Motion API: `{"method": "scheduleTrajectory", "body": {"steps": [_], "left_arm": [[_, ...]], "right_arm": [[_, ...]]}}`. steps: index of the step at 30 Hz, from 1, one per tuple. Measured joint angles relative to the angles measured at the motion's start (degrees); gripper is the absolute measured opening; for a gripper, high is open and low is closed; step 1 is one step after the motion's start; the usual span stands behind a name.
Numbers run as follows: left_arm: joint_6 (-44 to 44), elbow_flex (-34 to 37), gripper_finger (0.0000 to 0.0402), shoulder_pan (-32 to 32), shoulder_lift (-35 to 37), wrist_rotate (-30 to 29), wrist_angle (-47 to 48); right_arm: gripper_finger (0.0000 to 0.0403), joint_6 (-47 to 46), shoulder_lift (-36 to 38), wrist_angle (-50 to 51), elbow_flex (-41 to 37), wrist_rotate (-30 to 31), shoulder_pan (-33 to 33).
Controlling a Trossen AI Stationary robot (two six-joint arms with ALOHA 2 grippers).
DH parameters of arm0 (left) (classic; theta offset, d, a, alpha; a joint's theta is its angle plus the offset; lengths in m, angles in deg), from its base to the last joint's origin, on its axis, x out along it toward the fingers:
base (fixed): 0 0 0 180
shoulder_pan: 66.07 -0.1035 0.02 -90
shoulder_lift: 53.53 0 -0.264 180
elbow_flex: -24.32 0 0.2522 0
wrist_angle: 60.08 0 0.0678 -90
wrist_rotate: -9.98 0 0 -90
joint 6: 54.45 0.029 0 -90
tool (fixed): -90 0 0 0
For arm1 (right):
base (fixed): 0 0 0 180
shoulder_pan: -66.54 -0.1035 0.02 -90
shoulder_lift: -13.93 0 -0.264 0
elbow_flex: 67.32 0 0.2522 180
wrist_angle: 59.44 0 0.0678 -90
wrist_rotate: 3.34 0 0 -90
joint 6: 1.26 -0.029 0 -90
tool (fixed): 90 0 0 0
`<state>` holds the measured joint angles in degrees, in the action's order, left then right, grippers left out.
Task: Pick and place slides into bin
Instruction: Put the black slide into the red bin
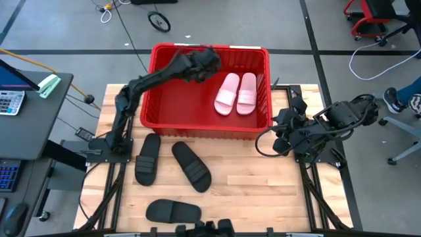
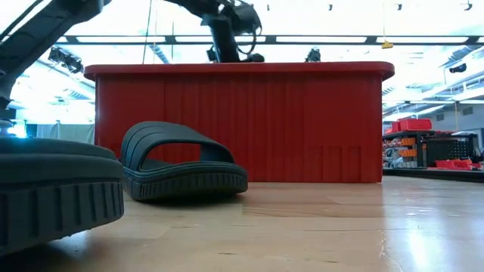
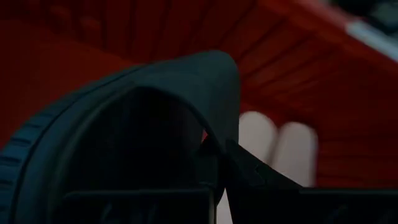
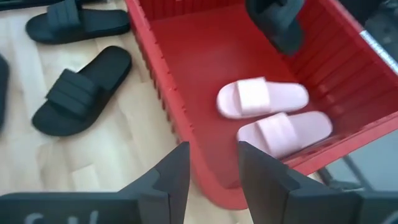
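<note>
Bin [image 1: 161, 118] holds two pink slides [image 1: 236, 93]. Left gripper [image 1: 202, 64] hovers over the middle of its far side, clenched on a black slide [image 3: 124, 137]. Right gripper [image 4: 208, 171], fingers apart, waits beside the bin. Three black slides [image 1: 191, 166] lie on the table [image 1: 263, 191].

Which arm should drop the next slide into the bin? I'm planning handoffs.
Left. The left gripper is over the bin with a black slide in its jaws; the right gripper waits outside, open and empty.
</note>
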<state>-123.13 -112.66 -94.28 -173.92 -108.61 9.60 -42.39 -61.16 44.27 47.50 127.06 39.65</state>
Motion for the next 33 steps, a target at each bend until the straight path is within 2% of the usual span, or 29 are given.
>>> {"method": "scheduleTrajectory", "body": {"steps": [4,7,11,15,22,27,31,33], "left_arm": [[-7.6,0.0,0.0012,2.5,-2.6,-7.0,3.8],[-14.6,0.0,0.0013,3.3,-4.6,-9.1,1.9],[-17.0,0.0,0.0018,3.5,-8.3,-8.7,-3.0],[-20.5,-0.1,0.0022,4.2,-11.1,-8.4,-2.9],[-18.2,-0.1,0.0056,3.9,-12.1,-6.0,-2.9],[-16.3,-0.1,0.0093,2.3,-12.2,3.2,-2.4],[-22.1,0.0,0.0133,1.2,-12.2,13.3,-2.7],[-23.4,0.0,0.0152,1.0,-12.2,15.7,-3.2]], "right_arm": [[0.0139,-1.9,0.0,0.0,0.0,-3.7,0.0],[0.0139,-2.4,0.0,0.0,0.0,-6.1,0.0],[0.0139,-2.4,0.0,0.0,0.0,-6.4,0.0],[0.0139,-1.9,0.0,0.0,0.0,-6.5,0.0],[0.0139,-2.2,0.0,0.0,0.0,-8.0,0.0],[0.0139,-2.2,0.0,0.0,0.0,-10.1,0.0],[0.0139,-2.2,0.0,0.0,0.0,-12.7,0.0],[0.0139,-2.2,0.0,0.0,0.0,-14.0,0.0]]}}
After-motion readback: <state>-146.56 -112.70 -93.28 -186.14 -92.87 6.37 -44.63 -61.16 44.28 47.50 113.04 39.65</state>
